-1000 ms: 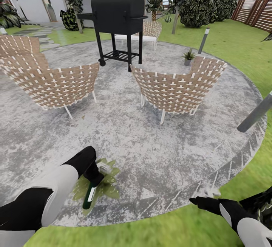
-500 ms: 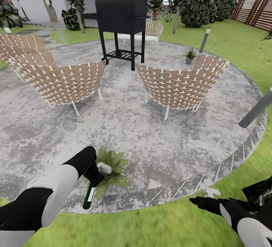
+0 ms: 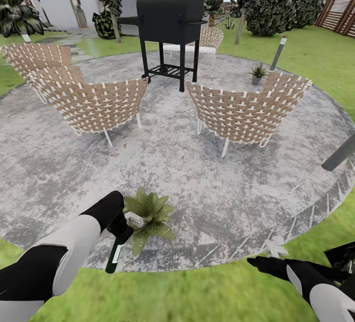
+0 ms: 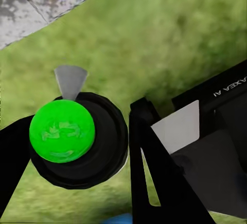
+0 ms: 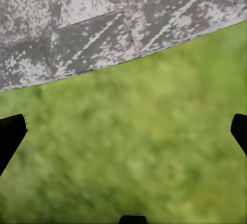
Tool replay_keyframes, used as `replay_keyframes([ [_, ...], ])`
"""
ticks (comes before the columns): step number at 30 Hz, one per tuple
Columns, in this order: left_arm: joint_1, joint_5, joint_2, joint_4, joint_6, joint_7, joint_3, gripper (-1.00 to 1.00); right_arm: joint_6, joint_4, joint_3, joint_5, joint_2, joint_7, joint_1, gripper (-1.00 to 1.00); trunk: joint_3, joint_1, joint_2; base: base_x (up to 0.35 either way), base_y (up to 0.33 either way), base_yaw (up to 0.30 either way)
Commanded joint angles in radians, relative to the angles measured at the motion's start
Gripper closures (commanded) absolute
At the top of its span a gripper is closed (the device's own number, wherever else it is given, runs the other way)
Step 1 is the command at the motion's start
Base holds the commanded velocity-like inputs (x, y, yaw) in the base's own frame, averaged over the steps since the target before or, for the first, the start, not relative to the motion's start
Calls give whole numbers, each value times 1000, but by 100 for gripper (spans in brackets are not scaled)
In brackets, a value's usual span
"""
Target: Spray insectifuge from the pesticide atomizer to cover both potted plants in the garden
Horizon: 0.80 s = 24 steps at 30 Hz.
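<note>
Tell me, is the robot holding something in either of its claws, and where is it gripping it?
The left gripper holds the pesticide atomizer near its upper end, the bottle hanging down over the patio edge beside a potted plant. The right gripper is open and holds nothing.

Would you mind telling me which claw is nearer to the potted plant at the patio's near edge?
Left. The left claw holds the atomizer beside the potted plant; the right claw hangs over grass, well apart.

Ground: green lawn (image 5: 134,147), blurred, under most of the view.
Paving: mottled grey patio (image 5: 103,23) with wedge-shaped edge stones, curved rim meeting the grass.
Right claw (image 5: 126,131): dark fingertips (image 5: 10,134) at opposite edges, spread wide, nothing between them.
</note>
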Motion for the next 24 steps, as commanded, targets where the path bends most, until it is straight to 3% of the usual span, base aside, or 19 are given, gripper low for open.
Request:
replay_keyframes([
  [1, 0, -4, 9, -1, 4, -9, -5, 100, 6, -2, -9, 9, 0, 7, 0, -100, -1, 0, 0, 0, 0, 251],
  [5, 3, -4, 47, -1, 3, -8, -5, 100, 6, -2, -7, 9, 1, 7, 0, -100, -1, 0, 0, 0, 0, 252],
  [10, 4, -3, 61, -1, -2, -7, -5, 100, 5, -5, -6, 9, 2, 7, 0, -100, -1, 0, 0, 0, 0, 253],
  [18, 7, 9, 121, -1, -121, 0, 5, 100, 4, -4, -5, 9, 2, 7, 0, -100, -1, 0, 0, 0, 0, 253],
  [20, 9, 43, 141, 0, -190, 2, 38, 100, 4, -3, -6, 9, 2, 7, 0, -100, -1, 0, 0, 0, 0, 253],
  [24, 23, 150, 193, 0, -304, 32, 149, 100, 5, -1, -8, 9, 2, 8, 0, -100, -1, 0, 0, 0, 0, 253],
])
